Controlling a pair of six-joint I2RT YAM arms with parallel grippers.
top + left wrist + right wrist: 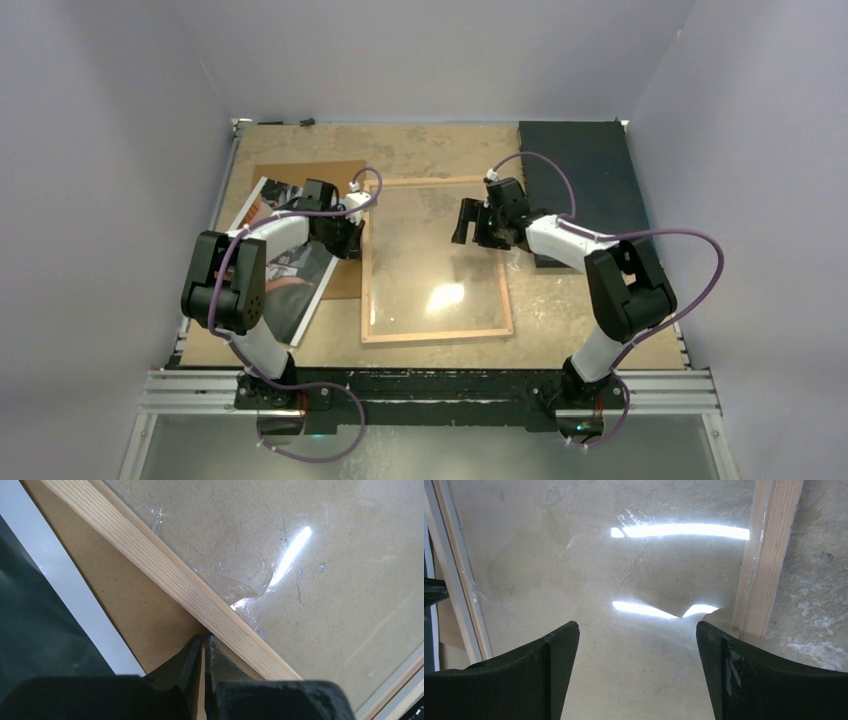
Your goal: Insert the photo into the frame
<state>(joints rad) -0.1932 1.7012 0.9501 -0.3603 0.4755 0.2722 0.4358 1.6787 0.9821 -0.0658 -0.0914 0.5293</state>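
The frame (366, 262) lies flat mid-table, light wood side up, with its clear pane (430, 250) showing the table through it. The photo (297, 268), dark with a white border, lies left of it on a brown backing board (335, 175), partly hidden under my left arm. My left gripper (352, 236) is shut and empty. In the left wrist view its tips (204, 640) rest on the board against the frame's wooden left rail (175, 575), with the photo (30, 615) at the left. My right gripper (466, 222) is open and empty above the pane (624, 570), near the frame's right rail (764, 555).
A black rectangular mat (580, 170) lies at the back right, beside my right arm. The table is walled on the left, right and back. A metal rail (430, 385) runs along the near edge by the arm bases.
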